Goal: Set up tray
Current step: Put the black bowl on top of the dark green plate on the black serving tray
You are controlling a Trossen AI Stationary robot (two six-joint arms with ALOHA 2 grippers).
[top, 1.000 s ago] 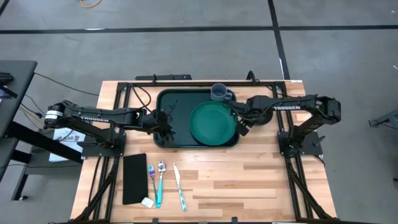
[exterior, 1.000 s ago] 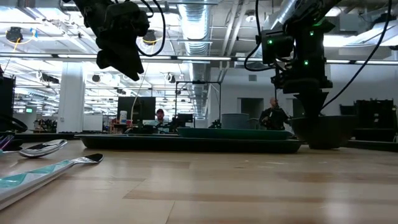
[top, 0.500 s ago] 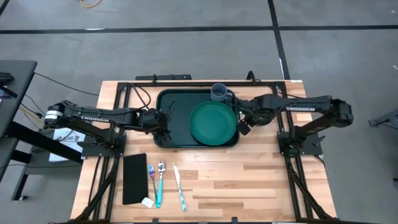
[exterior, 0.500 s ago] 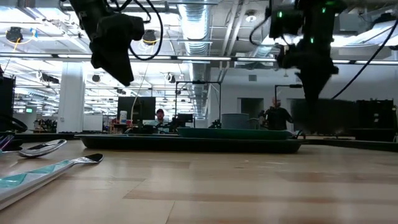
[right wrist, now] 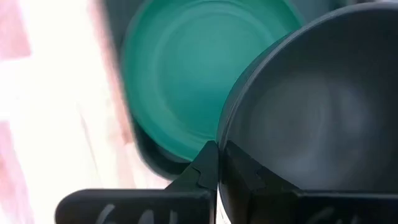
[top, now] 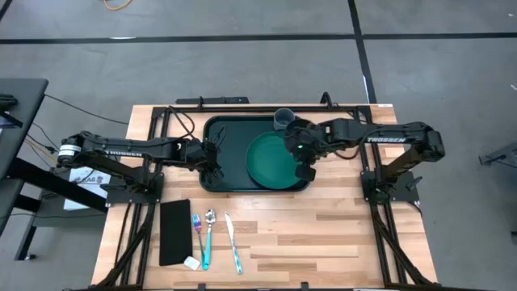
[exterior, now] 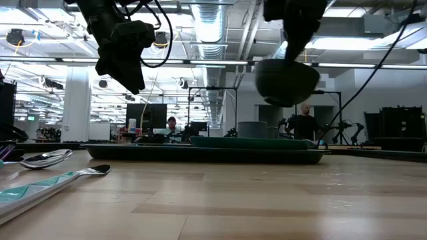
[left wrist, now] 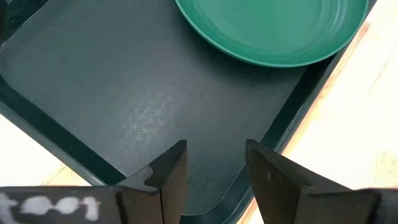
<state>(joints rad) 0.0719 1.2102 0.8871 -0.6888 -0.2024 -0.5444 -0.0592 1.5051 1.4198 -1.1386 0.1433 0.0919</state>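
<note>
Holding a dark bowl (right wrist: 311, 106) by its rim, my right gripper (right wrist: 217, 163) hangs clamped above the tray (top: 234, 133); my left gripper (left wrist: 214, 165) hovers spread over the tray's other end

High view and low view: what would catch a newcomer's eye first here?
The right gripper, shut on the rim of a dark bowl, holds it in the air over the green plate on the tray. The left gripper hangs open above the tray's left end. A grey cup sits at the tray's far edge, and cutlery lies on the table nearer the camera.
</note>
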